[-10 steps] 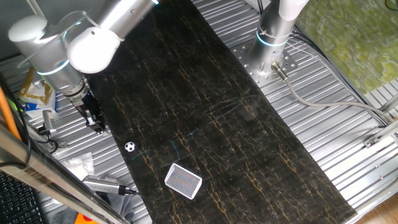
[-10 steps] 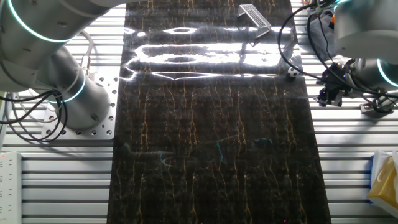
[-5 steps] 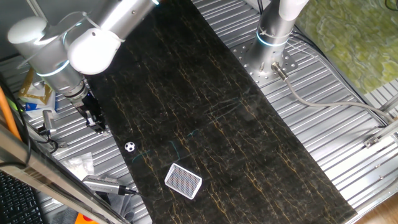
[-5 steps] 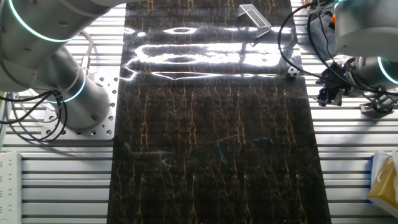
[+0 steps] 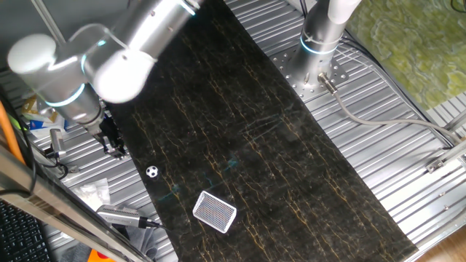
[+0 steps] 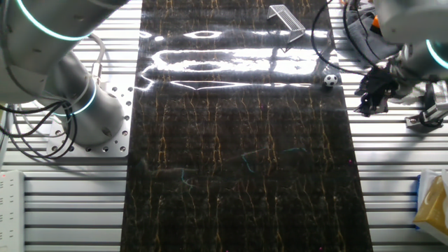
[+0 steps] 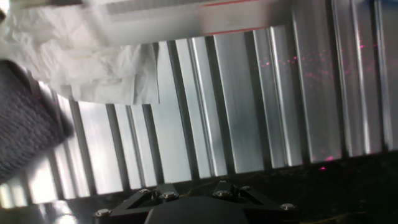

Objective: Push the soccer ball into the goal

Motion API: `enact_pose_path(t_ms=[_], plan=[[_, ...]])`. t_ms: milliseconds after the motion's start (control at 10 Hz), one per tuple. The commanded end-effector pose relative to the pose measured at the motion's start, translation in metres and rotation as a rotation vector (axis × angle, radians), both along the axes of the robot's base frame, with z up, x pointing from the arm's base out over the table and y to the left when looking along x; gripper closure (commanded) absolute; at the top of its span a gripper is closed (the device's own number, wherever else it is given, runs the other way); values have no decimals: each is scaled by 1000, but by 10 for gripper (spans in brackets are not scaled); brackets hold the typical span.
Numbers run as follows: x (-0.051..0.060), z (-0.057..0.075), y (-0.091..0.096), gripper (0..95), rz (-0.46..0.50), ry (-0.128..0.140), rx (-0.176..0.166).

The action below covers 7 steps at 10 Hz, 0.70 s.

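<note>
Gripper (image 5: 113, 148) hanging low over the ribbed aluminium table (image 5: 408, 145), just off the edge of the dark mat (image 5: 255, 124); fingers apparently drawn close together, though cannot tell for sure whether clenched or parted. Nothing held. Parked beside the mat rather than on it, probably to come in behind the soccer ball (image 5: 152, 172) from the far side of the goal (image 5: 215, 212). Ball resting near that same mat edge, close to the gripper but apart from it, with the goal standing upright a little further along, netting up, not touching the ball. Seen from the hand: grooved metal (image 7: 249, 99), crumpled white paper (image 7: 81, 56), something dark grey and textured at the left, the dark mat edge at the bottom, and scattered red light specks. No brand, label or legible writing anywhere.
</note>
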State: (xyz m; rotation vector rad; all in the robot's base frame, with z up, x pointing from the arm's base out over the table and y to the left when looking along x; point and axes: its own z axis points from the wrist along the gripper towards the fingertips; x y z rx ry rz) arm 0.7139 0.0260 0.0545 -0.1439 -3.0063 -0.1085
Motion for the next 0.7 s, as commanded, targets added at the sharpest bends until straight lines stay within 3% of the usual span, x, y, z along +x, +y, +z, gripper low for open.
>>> enact_pose_path(t_ms=[100, 700], plan=[[0, 0, -1, 570, 38, 15, -45], [0, 0, -1, 570, 9, 33, -27]])
